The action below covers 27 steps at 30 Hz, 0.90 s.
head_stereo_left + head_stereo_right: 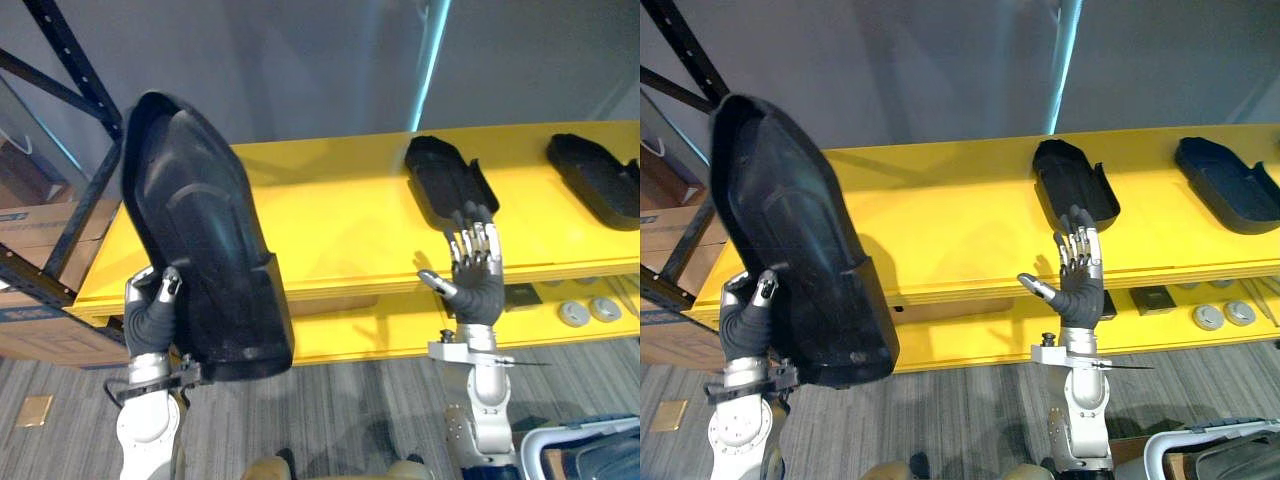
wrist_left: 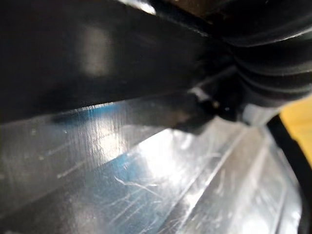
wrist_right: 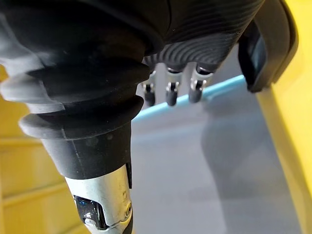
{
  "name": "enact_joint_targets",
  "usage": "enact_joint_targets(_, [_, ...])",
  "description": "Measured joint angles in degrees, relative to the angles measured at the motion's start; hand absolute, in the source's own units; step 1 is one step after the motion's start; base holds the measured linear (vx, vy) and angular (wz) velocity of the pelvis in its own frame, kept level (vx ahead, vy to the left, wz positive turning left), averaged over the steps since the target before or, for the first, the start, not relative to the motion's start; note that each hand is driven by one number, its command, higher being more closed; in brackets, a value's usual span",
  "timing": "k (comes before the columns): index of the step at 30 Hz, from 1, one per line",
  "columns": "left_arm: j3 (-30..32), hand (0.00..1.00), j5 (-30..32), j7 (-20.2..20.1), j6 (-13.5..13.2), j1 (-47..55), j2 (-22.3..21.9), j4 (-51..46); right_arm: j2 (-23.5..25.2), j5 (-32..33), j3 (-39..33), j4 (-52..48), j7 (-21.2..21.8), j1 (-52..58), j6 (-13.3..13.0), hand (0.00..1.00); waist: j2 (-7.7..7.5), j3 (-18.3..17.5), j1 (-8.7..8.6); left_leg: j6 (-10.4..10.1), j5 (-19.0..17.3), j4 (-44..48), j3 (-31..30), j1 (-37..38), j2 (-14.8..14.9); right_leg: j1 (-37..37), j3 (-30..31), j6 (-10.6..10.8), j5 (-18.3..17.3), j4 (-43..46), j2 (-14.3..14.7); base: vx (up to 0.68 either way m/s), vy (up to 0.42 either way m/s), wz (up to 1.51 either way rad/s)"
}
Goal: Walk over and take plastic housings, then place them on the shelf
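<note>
Partway, two housings (image 1: 445,178) (image 1: 597,178) lie on the shelf (image 1: 340,215) beyond the empty, straight-fingered right hand (image 1: 477,290); the left hand (image 1: 148,318) grips a third housing (image 1: 200,235).

Both head eyes look down on the yellow shelf (image 1: 340,225), sharing almost one scene. My left wrist camera sits very close on the black housing (image 2: 126,170); the right one looks along my right hand (image 3: 209,24).
</note>
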Motion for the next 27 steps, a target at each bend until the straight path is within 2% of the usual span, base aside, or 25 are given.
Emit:
enact_joint_targets(3, [-0.92, 1.0, 0.14, 3.69, 4.55, -7.17, 0.39, 8.83, -2.69, 0.04, 1.19, 0.0, 0.64, 0.39, 2.04, 0.0, 2.31, -0.88, -1.91, -0.52, 0.36, -0.3, 0.14, -0.96, 0.97, -1.53, 0.4, 0.11, 0.08, -0.03, 1.02, 0.01, -0.049, -0.08])
enact_joint_targets(6, [-0.98, 1.0, -2.27, 6.38, 7.25, -14.28, 1.7, 17.98, -5.2, 0.14, 1.65, -0.24, 2.84, 0.16, 2.87, 0.0, 3.37, -0.58, -3.77, -1.02, 0.69, -0.63, 0.36, -0.83, 1.96, -2.19, 1.31, 0.15, 0.11, 0.15, 2.12, 0.02, -0.057, -0.14])
enact_joint_targets(9, [-0.92, 1.0, -5.42, 7.71, 8.28, -18.86, 3.54, 22.86, -6.58, 1.69, 1.87, -0.57, 5.17, -0.37, 4.52, 0.0, 3.62, -0.45, -4.75, -1.27, 1.16, -1.41, 1.33, -0.74, 2.35, -3.72, 2.51, 0.15, 0.1, 0.72, 2.63, 0.0, -0.033, -0.22])
enact_joint_targets(10, [-0.92, 1.0, -8.75, 8.16, 8.41, -20.67, 4.32, 24.66, -7.49, 2.69, 2.09, -0.6, 6.34, -0.8, 5.32, 0.0, 3.9, -0.26, -5.3, -1.29, 1.38, -1.71, 1.58, -0.57, 2.38, -4.22, 3.2, 0.14, 0.09, 1.06, 2.76, 0.0, -0.01, -0.18])
enact_joint_targets(12, [-0.81, 1.0, -11.88, 8.87, 9.52, -24.14, 4.7, 28.28, -8.1, 3.57, 2.34, -1.33, 7.69, -1.06, 6.43, 0.0, 5.01, 0.45, -5.94, -1.19, 1.58, -2.37, 1.78, 0.2, 2.26, -4.22, 3.56, 0.08, 0.03, 1.46, 2.77, -0.01, 0.001, -0.14])
enact_joint_targets(13, [-0.76, 1.0, -13.71, 9.66, 9.66, -26.88, 5.11, 31.35, -8.69, 4.58, 3.11, -2.11, 8.97, -1.37, 6.85, 0.0, 6.14, 1.11, -6.11, -1.05, 1.68, -2.41, 1.87, 0.26, 2.2, -4.79, 4.27, -0.04, -0.09, 2.04, 2.78, -0.03, 0.008, -0.13])
enact_joint_targets(16, [-0.76, 1.0, -14.04, 10.98, 10.89, -30.39, 7.89, 35.14, -10.02, 4.8, 5.62, -2.61, 10.34, -2.7, 7.75, 0.0, 7.45, 2.35, -7.18, -0.95, 2.71, -3.34, 1.79, 0.18, 2.05, -6.22, 5.27, -0.04, -0.32, 2.98, 2.88, -0.06, -0.018, -0.15])
enact_joint_targets(20, [-0.64, 1.0, -15.61, 12.49, 12.83, -37.18, 13.24, 42.65, -10.7, 5.09, 8.91, -3.64, 11.31, -3.84, 9.98, 0.0, 7.79, 4.98, -8.28, -1.05, 4.08, -5.08, 3.51, 0.28, 1.84, -10.82, 8.45, 0.08, -2.2, 7.57, 3.23, -0.1, -0.038, -0.23])
enact_joint_targets(22, [0.12, 1.0, -16.27, 13.14, 14.97, -39.25, 14.75, 45.39, -11.25, 5.24, 9.9, -5.95, 11.29, -3.67, 11.06, 0.0, 7.82, 5.67, -8.89, -1.06, 4.08, -5.14, 4.69, 0.08, 1.55, -12.84, 10.13, 0.24, -2.94, 9.45, 3.18, -0.07, -0.009, -0.29])
enact_joint_targets(24, [0.16, 1.0, -16.21, 13.22, 18.61, -41.86, 16.3, 49.43, -12.15, 6.11, 12.05, -8.36, 11.29, -3.45, 11.18, 0.0, 7.8, 5.88, -9.52, -1.06, 4.08, -5.29, 6.3, -0.03, 1.3, -14.96, 11.73, 0.35, -3.36, 11.54, 3.19, -0.04, 0.0, -0.28])
enact_joint_targets(27, [0.16, 1.0, -16.17, 12.99, 21.84, -43.91, 17.72, 51.38, -12.43, 6.79, 14.26, -10.54, 11.28, -3.47, 11.23, 0.0, 7.74, 6.93, -10.37, -1.07, 4.08, -5.36, 7.0, -0.15, 1.21, -16.23, 12.73, 0.33, -3.71, 12.87, 3.32, -0.02, -0.009, -0.14])
